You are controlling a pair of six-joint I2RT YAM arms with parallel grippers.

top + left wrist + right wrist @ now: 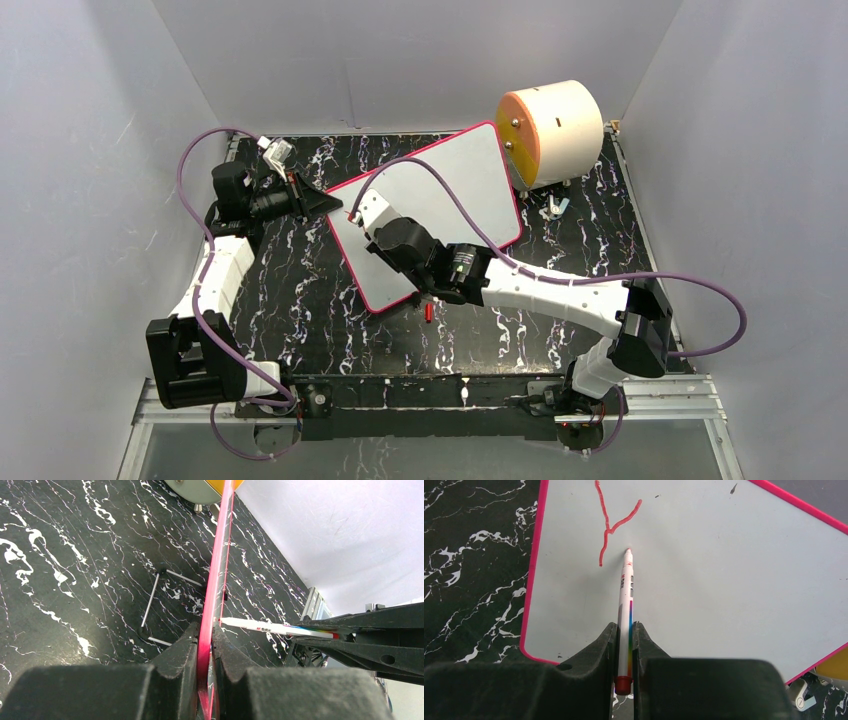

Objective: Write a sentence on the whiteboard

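Marble table; left gripper pinches whiteboard frame; right gripper pinches marker touching whiteboard.

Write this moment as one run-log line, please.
left tool: shut on whiteboard edge | right tool: shut on marker | marker tip: at board face | sentence: only a red Y written

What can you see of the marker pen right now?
Slim white marker with dark print, a rainbow band and a red rear end. The right gripper is shut on its rear half, and the barrel points straight ahead. Its tip meets the whiteboard face, just right of a red Y-shaped stroke.
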